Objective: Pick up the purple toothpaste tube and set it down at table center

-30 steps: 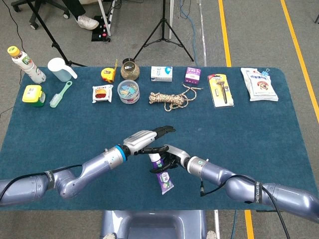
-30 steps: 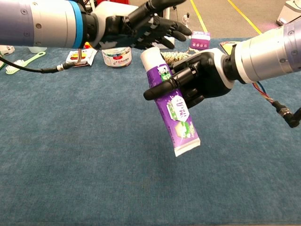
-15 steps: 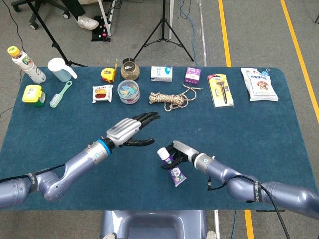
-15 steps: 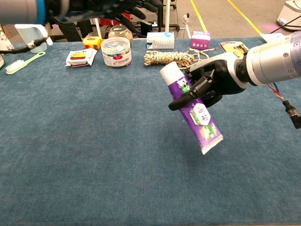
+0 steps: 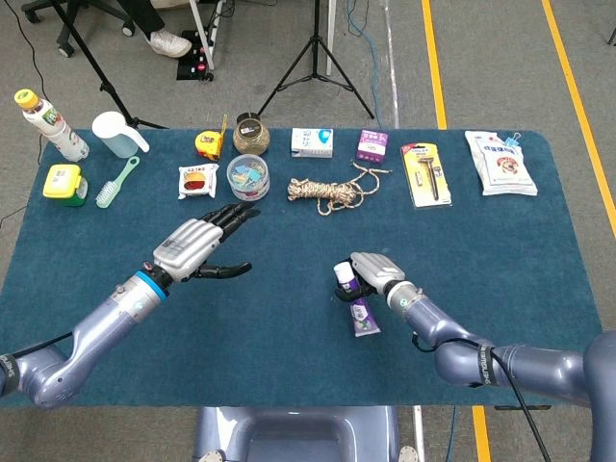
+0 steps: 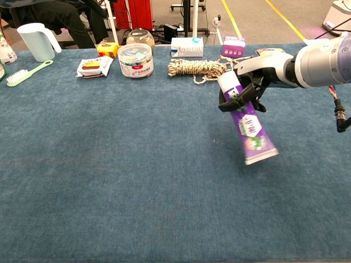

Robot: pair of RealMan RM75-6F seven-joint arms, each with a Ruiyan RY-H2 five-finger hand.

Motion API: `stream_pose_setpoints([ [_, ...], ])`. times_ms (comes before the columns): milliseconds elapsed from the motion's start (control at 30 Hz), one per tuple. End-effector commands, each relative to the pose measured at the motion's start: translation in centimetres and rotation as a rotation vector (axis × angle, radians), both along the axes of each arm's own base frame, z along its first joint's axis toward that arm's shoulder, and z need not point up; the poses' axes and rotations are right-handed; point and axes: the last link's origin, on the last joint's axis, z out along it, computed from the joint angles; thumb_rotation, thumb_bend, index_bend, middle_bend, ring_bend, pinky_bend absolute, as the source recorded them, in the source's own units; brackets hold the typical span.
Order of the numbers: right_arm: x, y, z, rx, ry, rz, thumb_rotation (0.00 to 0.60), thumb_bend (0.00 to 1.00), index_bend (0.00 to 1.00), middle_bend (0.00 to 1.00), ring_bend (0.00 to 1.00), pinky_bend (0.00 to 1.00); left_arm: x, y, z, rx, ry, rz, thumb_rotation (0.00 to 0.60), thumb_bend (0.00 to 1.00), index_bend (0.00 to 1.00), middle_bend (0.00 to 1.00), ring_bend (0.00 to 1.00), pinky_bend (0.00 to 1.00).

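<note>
Purple toothpaste tube [image 6: 246, 116]: white cap up, flat crimped end down, glossy plastic. Right hand [image 6: 256, 74] grips it near the cap, tilted, in front of the coiled rope [image 6: 196, 68]. Left hand [image 5: 204, 243] empty, fingers spread, above blue felt table [image 6: 109, 164].

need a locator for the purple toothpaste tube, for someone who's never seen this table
On the blue table, look in front of the back row of items, near the coil of rope. The right hand holds the purple toothpaste tube there, white cap up, flat crimped end down. It is the only object gripped by a hand; the rest lie along the far edge.
</note>
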Motion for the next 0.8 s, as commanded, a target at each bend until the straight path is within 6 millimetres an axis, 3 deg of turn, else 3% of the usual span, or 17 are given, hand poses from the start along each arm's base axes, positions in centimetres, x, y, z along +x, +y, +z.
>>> stream_pose_setpoints([
  [33,-0.3,0.0,-0.3,-0.017,0.047,0.022,0.281,0.45,0.26,0.45,0.52,0.47,-0.7,-0.4,0.4,0.016,0.013,0.002,0.0,0.04,0.0,0.0,0.0,0.12],
  [167,-0.7,0.1,-0.1,-0.04,0.084,0.049,0.202,0.45,0.13,0.31,0.38,0.37,-1.8,-0.9,1.2,0.041,0.032,0.009,0.0,0.04,0.0,0.0,0.0,0.12],
  [367,-1.2,0.1,1.5,-0.1,0.072,0.046,0.183,0.45,0.08,0.23,0.31,0.31,-3.6,-1.4,2.2,0.079,0.076,0.032,0.0,0.04,0.0,0.0,0.0,0.12],
  [433,-1.6,0.1,2.3,-0.135,0.053,0.037,0.189,0.45,0.09,0.22,0.31,0.31,-4.2,-1.6,2.6,0.101,0.1,0.04,0.0,0.04,0.0,0.0,0.0,0.12],
  [567,-2.4,0.2,4.1,-0.207,-0.009,0.005,0.27,0.45,0.14,0.25,0.32,0.32,-5.4,-2.6,3.3,0.151,0.164,0.057,0.0,0.04,0.0,0.0,0.0,0.12],
  [700,-3.8,0.4,6.4,-0.332,-0.073,-0.017,0.286,0.45,0.23,0.31,0.36,0.36,-6.9,-3.8,4.2,0.237,0.244,0.098,0.0,0.04,0.0,0.0,0.0,0.12],
  [800,-5.1,0.8,7.8,-0.409,-0.089,-0.022,0.284,0.45,0.29,0.37,0.41,0.4,-7.7,-4.8,4.7,0.284,0.268,0.141,0.061,0.04,0.05,0.01,0.0,0.12],
])
